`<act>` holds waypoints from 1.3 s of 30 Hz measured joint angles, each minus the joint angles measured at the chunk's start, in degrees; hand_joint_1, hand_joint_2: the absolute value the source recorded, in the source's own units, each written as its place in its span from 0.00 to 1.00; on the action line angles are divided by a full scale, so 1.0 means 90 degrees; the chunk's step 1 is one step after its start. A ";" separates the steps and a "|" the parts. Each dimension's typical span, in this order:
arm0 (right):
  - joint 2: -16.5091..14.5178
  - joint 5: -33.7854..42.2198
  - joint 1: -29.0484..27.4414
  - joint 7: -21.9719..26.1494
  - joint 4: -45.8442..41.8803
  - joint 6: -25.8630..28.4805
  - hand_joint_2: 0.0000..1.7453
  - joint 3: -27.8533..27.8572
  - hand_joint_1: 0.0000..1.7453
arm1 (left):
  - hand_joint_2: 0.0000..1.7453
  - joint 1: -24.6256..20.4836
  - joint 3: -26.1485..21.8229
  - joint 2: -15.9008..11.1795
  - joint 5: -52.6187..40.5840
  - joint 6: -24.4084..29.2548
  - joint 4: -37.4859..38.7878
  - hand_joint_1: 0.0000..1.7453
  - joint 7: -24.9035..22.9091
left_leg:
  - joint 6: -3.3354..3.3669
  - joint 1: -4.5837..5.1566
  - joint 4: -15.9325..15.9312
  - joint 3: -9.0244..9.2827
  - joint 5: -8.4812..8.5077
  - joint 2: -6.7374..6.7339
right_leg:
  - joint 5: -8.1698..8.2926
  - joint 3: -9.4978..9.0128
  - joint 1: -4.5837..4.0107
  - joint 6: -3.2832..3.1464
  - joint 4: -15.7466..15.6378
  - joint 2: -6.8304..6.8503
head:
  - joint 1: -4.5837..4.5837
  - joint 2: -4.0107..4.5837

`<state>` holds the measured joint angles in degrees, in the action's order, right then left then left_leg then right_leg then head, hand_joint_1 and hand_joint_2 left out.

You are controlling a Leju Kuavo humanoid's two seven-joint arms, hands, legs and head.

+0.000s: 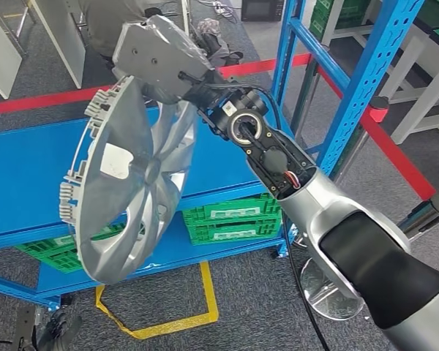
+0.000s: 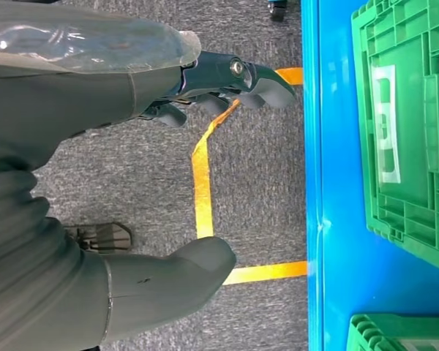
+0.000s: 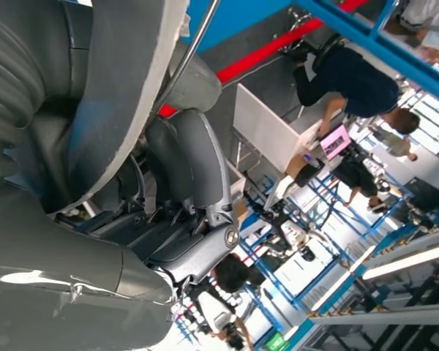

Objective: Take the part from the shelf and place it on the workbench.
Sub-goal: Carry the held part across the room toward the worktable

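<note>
I see the right hand (image 1: 167,73) gripping the part (image 1: 126,183) by its rim — a silver wheel cover, held tilted in the air before the blue shelf (image 1: 18,175). Left hand (image 2: 151,168) hangs over carpet — fingers apart, holding nothing.

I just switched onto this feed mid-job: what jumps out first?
The big silver wheel cover fills the left middle of the head view, held up in the air by the right hand in front of the blue shelf. Green crates sit on the shelf's lower level. The left hand hangs with fingers apart, holding nothing, above yellow floor tape.
</note>
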<state>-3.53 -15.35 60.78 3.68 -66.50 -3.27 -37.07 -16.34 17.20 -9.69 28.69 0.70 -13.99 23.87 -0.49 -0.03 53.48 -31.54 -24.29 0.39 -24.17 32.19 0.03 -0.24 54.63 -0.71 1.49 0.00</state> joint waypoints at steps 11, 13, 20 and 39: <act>0.0152 -0.0132 -0.0348 -0.0077 -0.0613 -0.0014 1.00 -0.0097 1.00 | 1.00 0.0038 -0.0005 -0.0039 0.0037 -0.0031 0.0000 0.00 0.0042 | 0.0000 0.0000 0.0000 0.0000 0.0000 0.0000 | 0.0000 0.0000 0.0000 0.0000 0.0000 0.0000 | -0.0005 0.0000; 0.0188 -0.0165 -0.0407 -0.0108 -0.0711 -0.0033 1.00 -0.0097 1.00 | 1.00 0.0050 -0.0007 -0.0053 0.0044 -0.0071 0.0000 0.00 0.0092 | 0.0000 0.0000 0.0000 0.0000 0.0000 0.0000 | 0.0000 0.0000 0.0000 0.0000 0.0000 0.0000 | -0.0005 0.0000; 0.0355 -0.0125 -0.0638 -0.0269 -0.1106 -0.0076 1.00 -0.0066 1.00 | 1.00 0.0102 -0.0024 -0.0096 0.0050 -0.0196 0.0000 0.00 0.0252 | 0.0000 0.0000 0.0000 0.0000 0.0000 0.0000 | 0.0000 0.0000 0.0000 0.0000 -0.0001 0.0001 | -0.0001 0.0000; 0.0566 -0.0140 -0.0905 -0.0468 -0.1767 -0.0065 1.00 0.0134 1.00 | 1.00 0.0080 -0.0118 -0.0120 -0.0099 -0.0389 -0.0002 0.00 0.0269 | 0.0000 0.0000 0.0000 0.0001 0.0000 -0.0001 | 0.0000 0.0001 0.0000 0.0000 -0.0001 -0.0001 | -0.0005 0.0000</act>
<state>1.57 -16.61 52.63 -0.52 -82.41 -3.85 -35.87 -15.62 16.13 -10.78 27.80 -2.80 -14.01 26.29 -0.49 -0.03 53.48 -31.53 -24.29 0.38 -24.17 32.19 0.03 -0.24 54.62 -0.72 1.45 0.00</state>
